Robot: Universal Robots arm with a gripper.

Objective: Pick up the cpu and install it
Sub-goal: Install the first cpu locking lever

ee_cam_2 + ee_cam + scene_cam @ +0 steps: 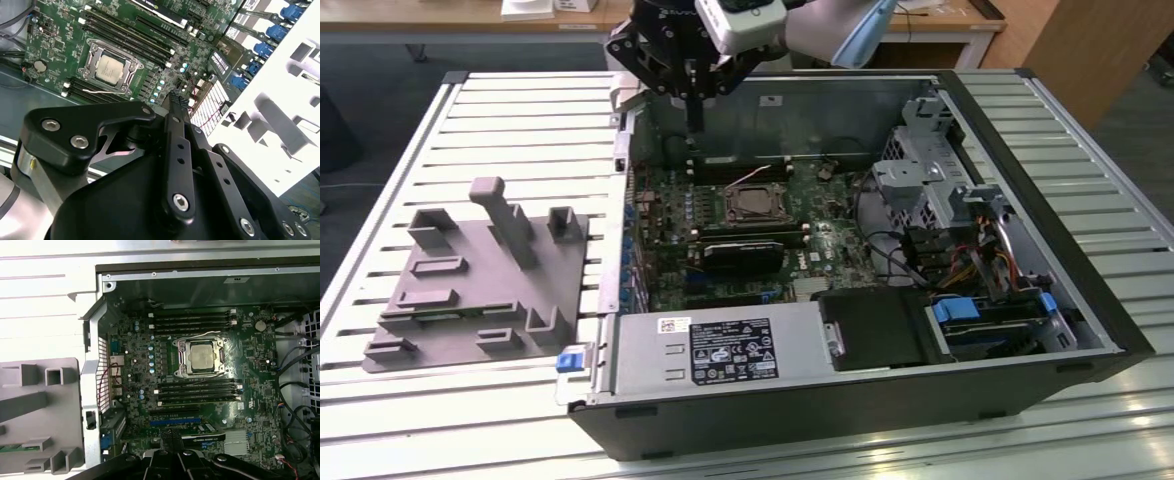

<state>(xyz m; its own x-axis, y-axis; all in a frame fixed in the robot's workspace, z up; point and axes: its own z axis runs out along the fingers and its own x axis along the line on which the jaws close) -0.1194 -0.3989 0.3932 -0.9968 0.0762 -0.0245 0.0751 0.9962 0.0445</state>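
The cpu (750, 206) lies flat inside the silver-framed socket on the green motherboard (827, 240), within the open computer case. Its silver top also faces up in both wrist views (109, 67) (202, 356). My gripper (698, 122) hangs above the case's far wall, higher than the board and off to the side of the socket. Its two black fingers (175, 107) are pressed together with nothing between them, and in the first wrist view their tips (170, 434) sit over the board's card-slot area.
A grey tray (467, 280) with upright blocks sits on the slatted table at the exterior view's left of the case. Inside the case are a black card (740, 255), memory sticks, cables, a drive cage (927, 170) and a power supply (720, 350).
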